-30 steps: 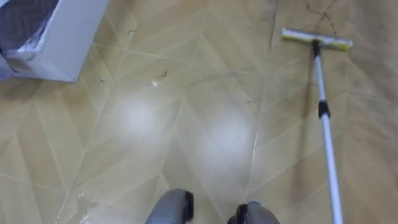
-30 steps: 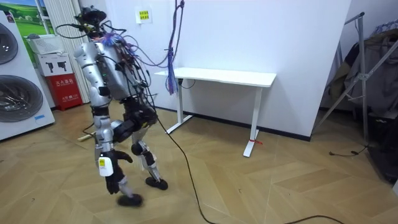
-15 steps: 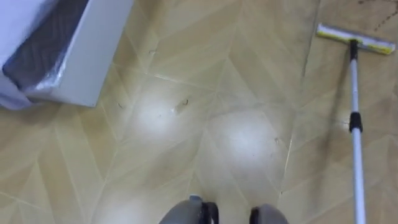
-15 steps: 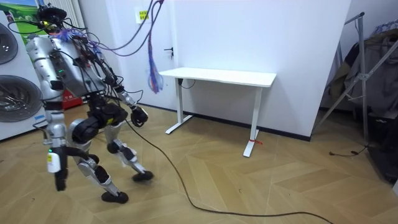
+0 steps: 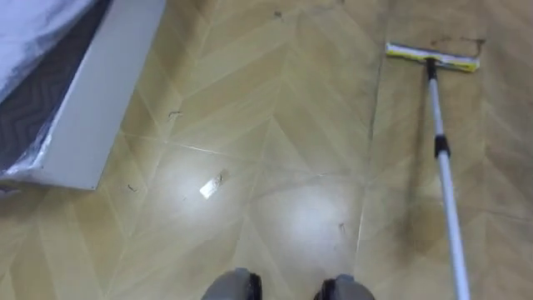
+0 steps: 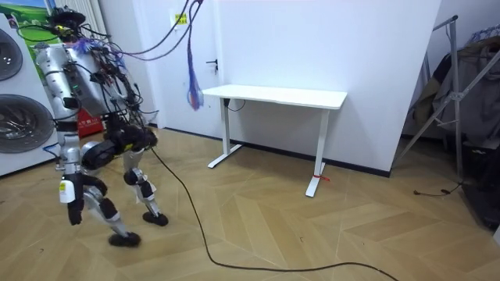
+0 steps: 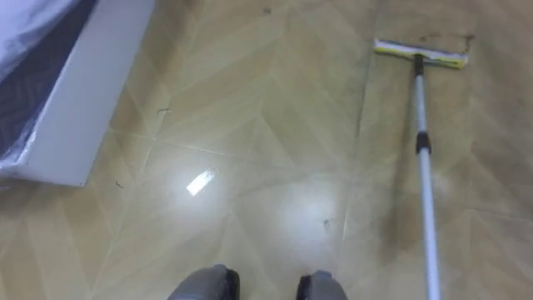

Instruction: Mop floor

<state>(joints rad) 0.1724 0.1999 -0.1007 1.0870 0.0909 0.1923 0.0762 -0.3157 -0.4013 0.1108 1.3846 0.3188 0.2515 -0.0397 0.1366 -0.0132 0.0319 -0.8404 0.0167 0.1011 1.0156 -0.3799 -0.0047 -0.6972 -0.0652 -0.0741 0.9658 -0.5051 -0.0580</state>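
Wood floor (image 5: 275, 125), laid in a chevron pattern and glossy enough to show two soft patches of glare, lies just before the robot's feet. Nearest on it is a small pale scrap (image 5: 208, 189), flat like a piece of paper. We judge this the first risk: a flat mop can push such a scrap along without lifting it, or smear it on wet wood.

On the robot's right the mop pole (image 5: 446, 208) runs up from the lower edge. It is a thin white tube with a black collar (image 5: 440, 148) at the middle. What holds its lower end we cannot tell. In the room view the left hand (image 6: 73, 212) hangs beside the leg, and the right hand (image 6: 147, 137) seems to be the dark shape behind the hip. For both we cannot tell if they are open or closed. If the grip on so smooth a tube is loose, the pole may turn and the head may lift at one end.

On the left stands a white frame (image 5: 108, 100), straight-edged, with a dark patterned pad (image 5: 42, 100) under crinkled clear film. A wide sweep could knock against it.

Farthest is the mop head (image 5: 431, 57), a flat yellow and white strip lying on the floor, beside dark marks (image 5: 456, 40) that we judge not yet wiped.
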